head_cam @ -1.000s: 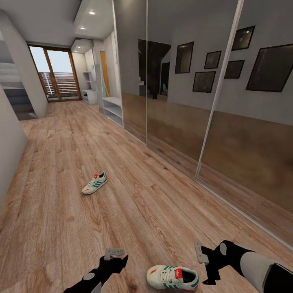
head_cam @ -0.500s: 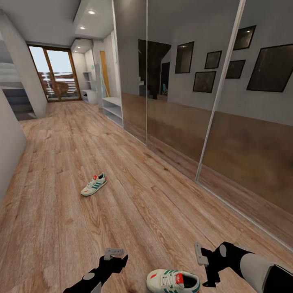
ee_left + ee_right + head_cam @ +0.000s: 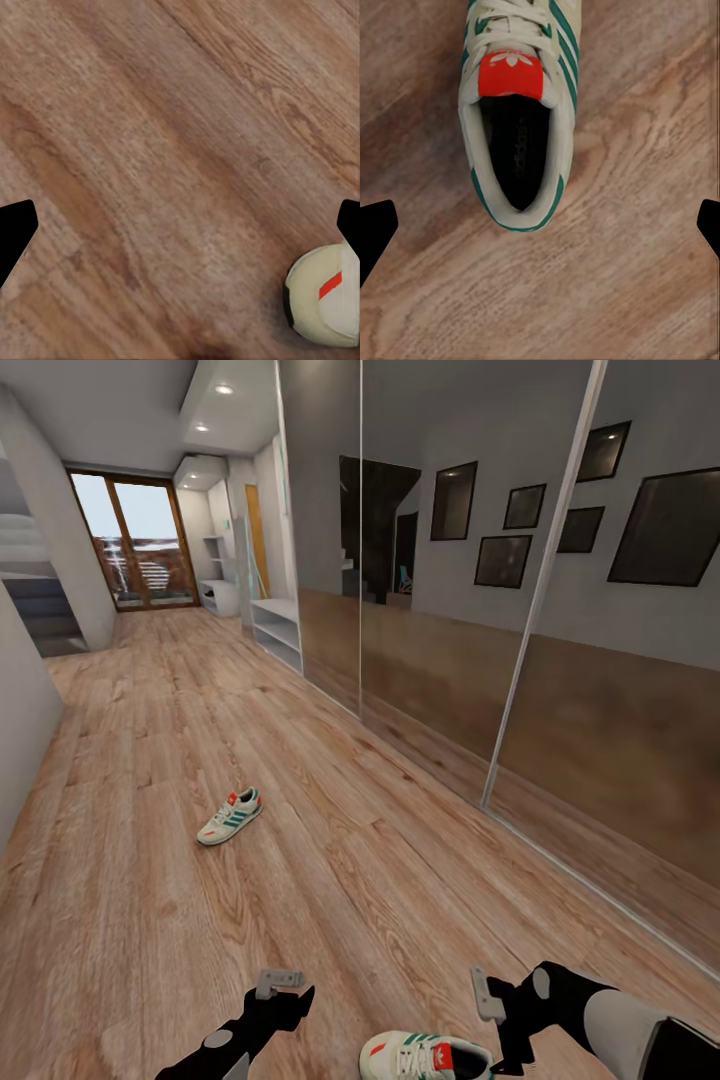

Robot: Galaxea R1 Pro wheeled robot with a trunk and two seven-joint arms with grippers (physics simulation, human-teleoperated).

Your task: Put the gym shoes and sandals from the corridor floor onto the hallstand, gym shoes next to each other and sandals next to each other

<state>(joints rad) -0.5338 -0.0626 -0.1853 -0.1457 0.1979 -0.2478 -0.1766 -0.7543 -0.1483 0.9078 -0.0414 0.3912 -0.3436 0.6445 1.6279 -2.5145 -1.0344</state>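
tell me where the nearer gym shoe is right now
In the head view the nearer gym shoe lies on the corridor floor at the bottom edge, between the left gripper and right gripper, closer to the right one.

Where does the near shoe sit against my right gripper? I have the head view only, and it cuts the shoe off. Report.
Observer: The near gym shoe lines up heel-first between the spread fingertips of the right gripper; no contact.
Operator: Give me the left wrist.
Observer: The left gripper is open over bare corridor floor; the shoe's toe shows beside one fingertip.
Operator: State whether the shoe is upright.
Observer: Upright on its sole, opening facing the right wrist camera.
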